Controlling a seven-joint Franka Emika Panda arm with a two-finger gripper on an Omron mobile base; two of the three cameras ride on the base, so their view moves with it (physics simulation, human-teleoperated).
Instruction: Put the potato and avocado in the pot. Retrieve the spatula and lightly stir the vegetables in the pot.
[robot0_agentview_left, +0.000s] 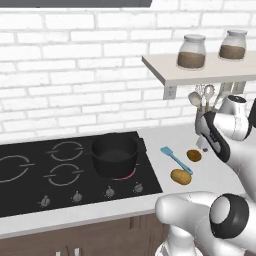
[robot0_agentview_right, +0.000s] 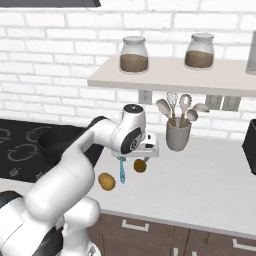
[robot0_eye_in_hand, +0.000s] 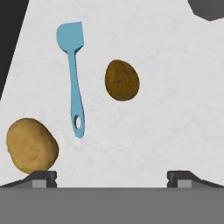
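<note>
First step in hand: picking up a vegetable. End effector (robot0_eye_in_hand: 112, 177) spread wide, empty, above bench (robot0_eye_in_hand: 175, 109). Next: descending onto potato (robot0_eye_in_hand: 31, 145) at its left fingertip, or avocado (robot0_eye_in_hand: 122, 80) ahead.

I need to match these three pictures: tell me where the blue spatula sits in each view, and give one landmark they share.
Left base view: the spatula lies on the counter right of the pot, blade toward the wall.
Right base view: below the wrist, partly hidden, left of the avocado.
Hand view: upper left, blade up.
Shared landmark: the potato, by the handle end.
</note>
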